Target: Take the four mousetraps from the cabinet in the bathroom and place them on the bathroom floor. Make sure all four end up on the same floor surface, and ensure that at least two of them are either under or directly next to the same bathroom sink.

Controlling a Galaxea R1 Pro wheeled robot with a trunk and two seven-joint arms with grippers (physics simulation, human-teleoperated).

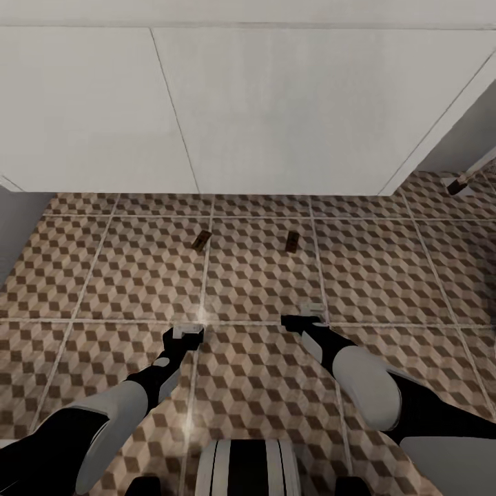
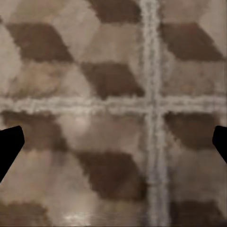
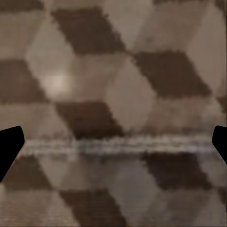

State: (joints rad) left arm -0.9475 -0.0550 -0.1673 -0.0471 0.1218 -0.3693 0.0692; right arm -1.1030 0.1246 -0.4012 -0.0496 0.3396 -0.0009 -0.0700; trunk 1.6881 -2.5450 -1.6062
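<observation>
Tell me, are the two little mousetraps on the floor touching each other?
Apart. The head view shows the left mousetrap and the right mousetrap lying on the bathroom floor with bare patterned tile between them.

Two mousetraps lie on the bathroom floor (image 1: 413,275) just in front of the bathroom sink (image 1: 275,110), one (image 1: 201,240) left of the other (image 1: 292,241), apart. Nearer the robot, the left gripper (image 1: 186,333) and right gripper (image 1: 303,318) point down at the tiles, each close to a grout line
</observation>
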